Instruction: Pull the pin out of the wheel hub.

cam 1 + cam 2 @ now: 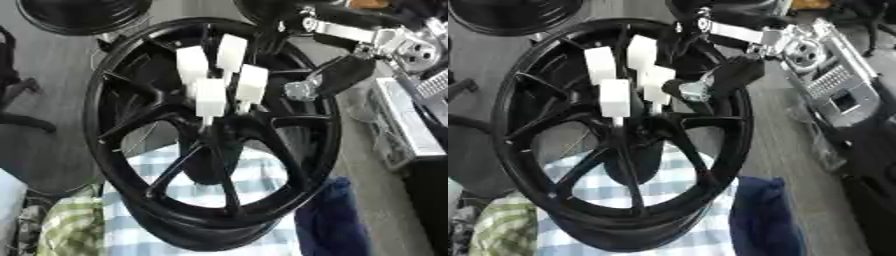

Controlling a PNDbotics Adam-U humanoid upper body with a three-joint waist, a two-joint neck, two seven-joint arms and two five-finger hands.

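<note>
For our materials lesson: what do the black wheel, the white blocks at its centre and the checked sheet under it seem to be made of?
Wheel: probably painted or coated metal; rigid thin spokes with a dull sheen.
White blocks: likely matte plastic; flat, evenly white faces, though that is uncertain.
Checked sheet: woven cloth; a blue and white pattern, lying soft under the wheel.

I am looking down at a grey floor [52,60]; a blue-and-white checked cloth [254,175] is lying below, a dark blue cloth [328,220] bunching beside it.
</note>
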